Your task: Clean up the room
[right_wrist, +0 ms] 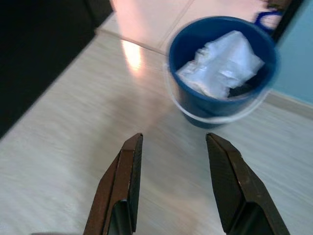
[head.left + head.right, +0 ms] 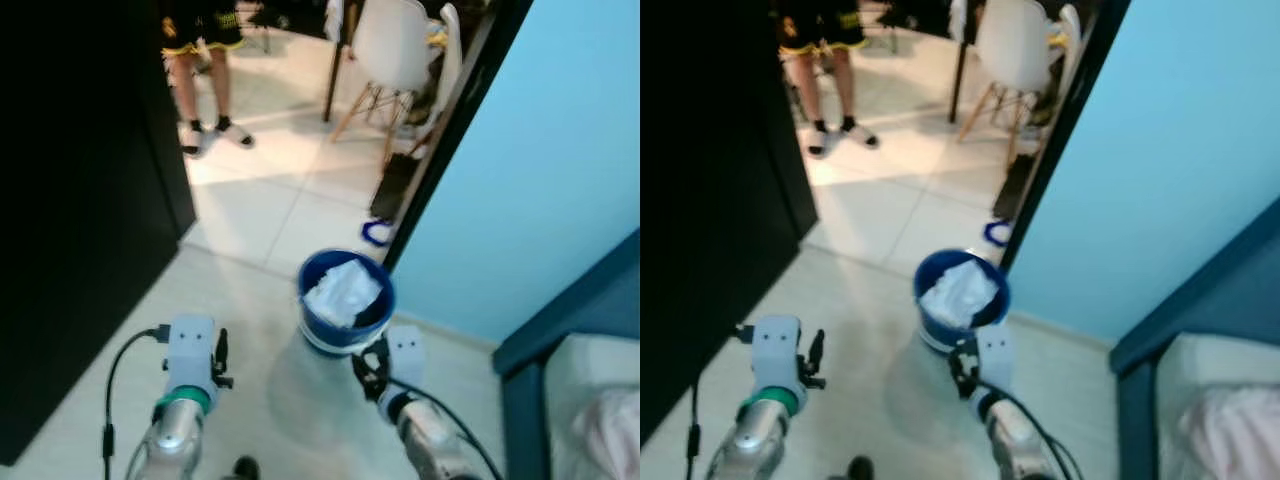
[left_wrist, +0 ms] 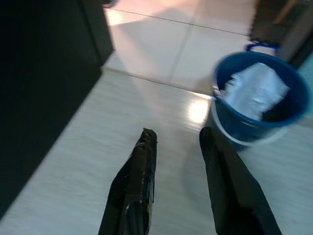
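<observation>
Blue bucket [image 2: 345, 305], holding crumpled white plastic [image 1: 222, 63]: on the floor [image 2: 250, 395] by the doorway. Right claw [image 1: 178, 183]: fingers apart, empty, just short of the bucket. Left claw [image 3: 178, 183]: fingers apart, empty, bucket ahead to its right.

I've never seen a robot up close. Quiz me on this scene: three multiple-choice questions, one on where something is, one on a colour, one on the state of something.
1. Where does the bucket stand?
A. on the bed
B. on the floor by the doorway
C. on the white chair

2. What colour is the bucket?
A. red
B. green
C. blue

3. How are the jaws of the right gripper?
A. open, holding nothing
C. shut on the bucket's handle
B. shut on a cloth

Answers:
1 B, it sits on the pale floor beside the blue wall.
2 C, its wall is blue, with crumpled white material inside.
3 A, bare floor shows between the fingers.
</observation>
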You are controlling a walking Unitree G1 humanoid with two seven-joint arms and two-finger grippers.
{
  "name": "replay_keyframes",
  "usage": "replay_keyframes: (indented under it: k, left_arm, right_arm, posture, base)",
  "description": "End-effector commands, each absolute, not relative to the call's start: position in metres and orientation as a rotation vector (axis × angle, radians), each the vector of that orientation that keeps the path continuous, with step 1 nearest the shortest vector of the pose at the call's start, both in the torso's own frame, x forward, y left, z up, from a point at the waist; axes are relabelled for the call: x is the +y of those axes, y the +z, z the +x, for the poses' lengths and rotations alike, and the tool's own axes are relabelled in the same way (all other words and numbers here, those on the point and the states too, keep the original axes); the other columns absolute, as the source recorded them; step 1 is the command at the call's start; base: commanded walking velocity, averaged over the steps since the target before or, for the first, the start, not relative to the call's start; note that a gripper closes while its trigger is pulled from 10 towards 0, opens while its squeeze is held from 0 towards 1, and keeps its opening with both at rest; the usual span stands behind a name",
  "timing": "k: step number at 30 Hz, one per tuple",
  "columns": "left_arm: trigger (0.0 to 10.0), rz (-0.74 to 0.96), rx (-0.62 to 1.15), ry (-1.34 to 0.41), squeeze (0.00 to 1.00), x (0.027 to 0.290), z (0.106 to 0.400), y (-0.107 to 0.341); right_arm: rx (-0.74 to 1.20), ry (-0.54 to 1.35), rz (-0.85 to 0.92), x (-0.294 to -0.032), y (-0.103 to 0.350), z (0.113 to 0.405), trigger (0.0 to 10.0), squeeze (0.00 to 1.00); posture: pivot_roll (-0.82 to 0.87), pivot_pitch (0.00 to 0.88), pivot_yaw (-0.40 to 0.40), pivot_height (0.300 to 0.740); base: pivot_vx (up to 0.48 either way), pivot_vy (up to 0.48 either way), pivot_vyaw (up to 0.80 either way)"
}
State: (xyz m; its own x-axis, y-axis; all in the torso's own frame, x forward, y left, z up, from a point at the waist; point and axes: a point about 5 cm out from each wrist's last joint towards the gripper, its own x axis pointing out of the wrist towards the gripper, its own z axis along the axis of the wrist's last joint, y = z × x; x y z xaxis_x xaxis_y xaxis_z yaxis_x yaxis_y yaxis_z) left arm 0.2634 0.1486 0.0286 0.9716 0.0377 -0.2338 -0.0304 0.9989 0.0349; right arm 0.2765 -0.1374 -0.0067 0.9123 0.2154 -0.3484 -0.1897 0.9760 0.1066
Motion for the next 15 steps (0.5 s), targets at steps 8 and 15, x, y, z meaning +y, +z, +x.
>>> replay_keyframes:
  k: [8,15]
  left_arm:
    - [10.0,0.026,0.247,0.021,0.0,0.1449,0.2646,0.0264]
    - [10.0,0.047,0.253,0.027,0.0,0.1466,0.2659,0.0257]
  right_arm:
    - [0.393,0.189,0.079,-0.1408,-0.0114,0.273,10.0,0.0]
    - [0.389,0.187,0.071,-0.1409,-0.0106,0.2738,10.0,0.0]
  posture:
    - [0.03,0.034,-0.033,0.74]
    - [0.03,0.026,-0.034,0.74]
  base:
    - [-0.257,0.0,0.0]
    - [-0.036,0.0,0.0]
